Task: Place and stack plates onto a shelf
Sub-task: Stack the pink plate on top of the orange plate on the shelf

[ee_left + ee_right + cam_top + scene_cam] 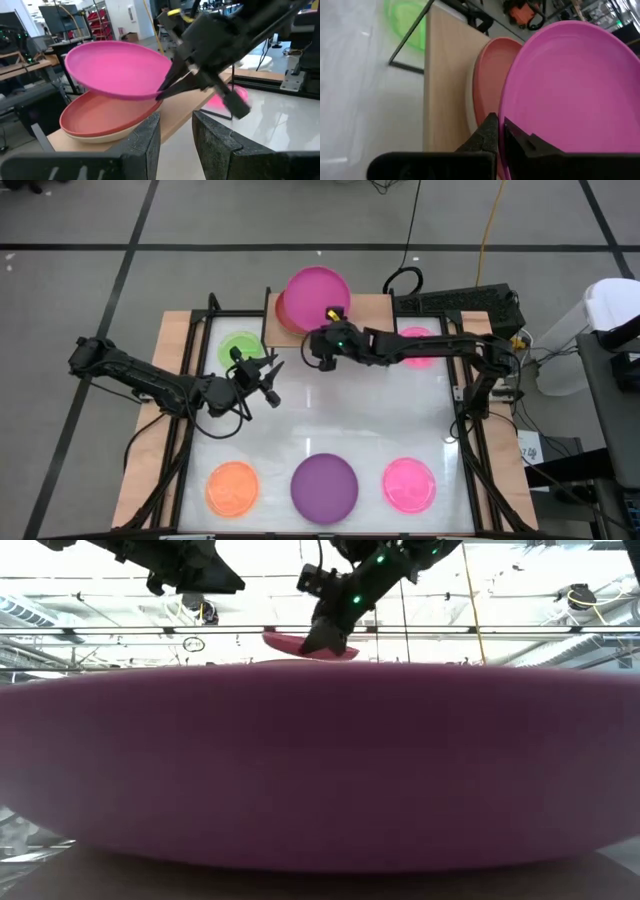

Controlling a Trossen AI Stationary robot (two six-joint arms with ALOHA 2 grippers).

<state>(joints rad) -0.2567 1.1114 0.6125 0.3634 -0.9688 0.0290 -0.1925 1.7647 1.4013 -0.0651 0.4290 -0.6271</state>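
Note:
My right gripper (333, 322) is shut on a magenta plate (318, 292) held over the light-wood shelf (375, 315) at the table's far edge. Below that plate, a dark red plate (105, 115) sits nested in a beige plate (100, 136), which rests on the shelf board. My left gripper (272, 380) hangs open and empty over the white tabletop, just near of the shelf, fingers pointing at the stack. A green plate (240, 350) lies left of the shelf. A pink plate (415, 345) lies right of it. My right gripper pinches the magenta plate's rim on its near side (512, 117) between its two fingers, one above and one below the edge. The fingers (172, 85) come slanting from the table's right side. The plate is lifted clear and slightly tilted above the dark red plate.
Along the near edge lie an orange plate (232, 487), a purple plate (324, 487) and a pink plate (408, 483). The purple plate (320, 760) fills the low view. Bare white tabletop (340, 415) spreads between the arms. Black frame bars run along the table's sides.

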